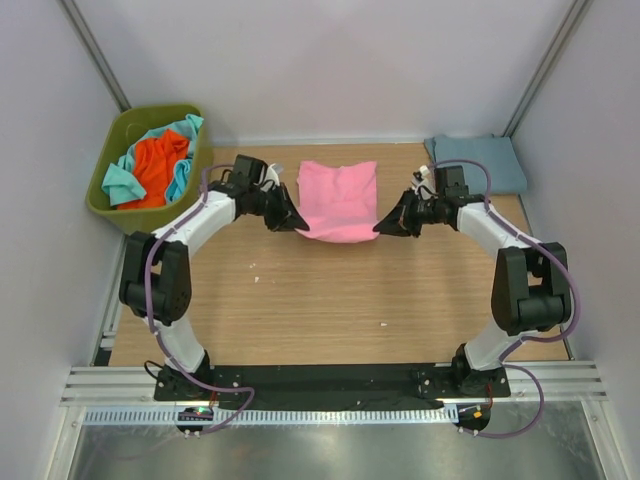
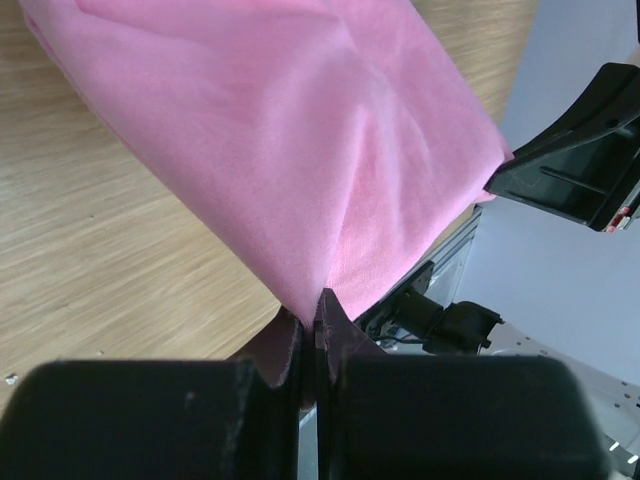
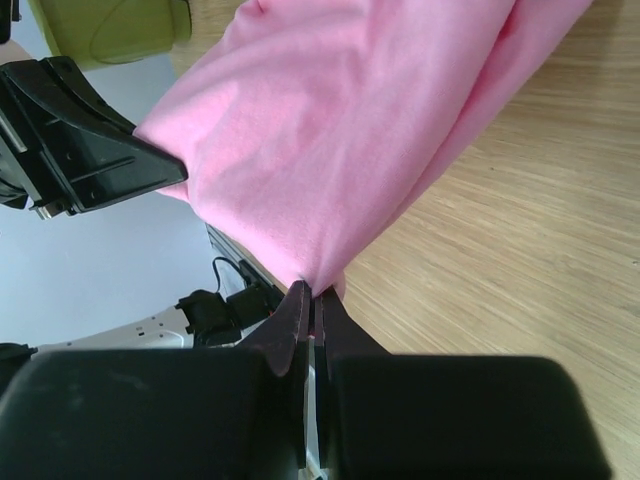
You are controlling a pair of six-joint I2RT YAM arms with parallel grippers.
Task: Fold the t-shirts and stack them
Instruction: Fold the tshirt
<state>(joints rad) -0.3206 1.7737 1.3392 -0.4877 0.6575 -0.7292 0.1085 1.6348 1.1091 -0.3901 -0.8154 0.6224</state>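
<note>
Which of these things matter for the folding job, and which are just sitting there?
Job: pink t-shirt, blue-grey t-shirt, orange t-shirt, teal t-shirt.
Lying about: olive-green bin, wooden table.

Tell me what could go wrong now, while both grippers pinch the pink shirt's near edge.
1. The left gripper and right gripper each pinch only a small tip of the pink t-shirt; a corner may slip out when pulled.
2. The cloth between them is creased, so the fold may come out uneven if one arm leads.
</note>
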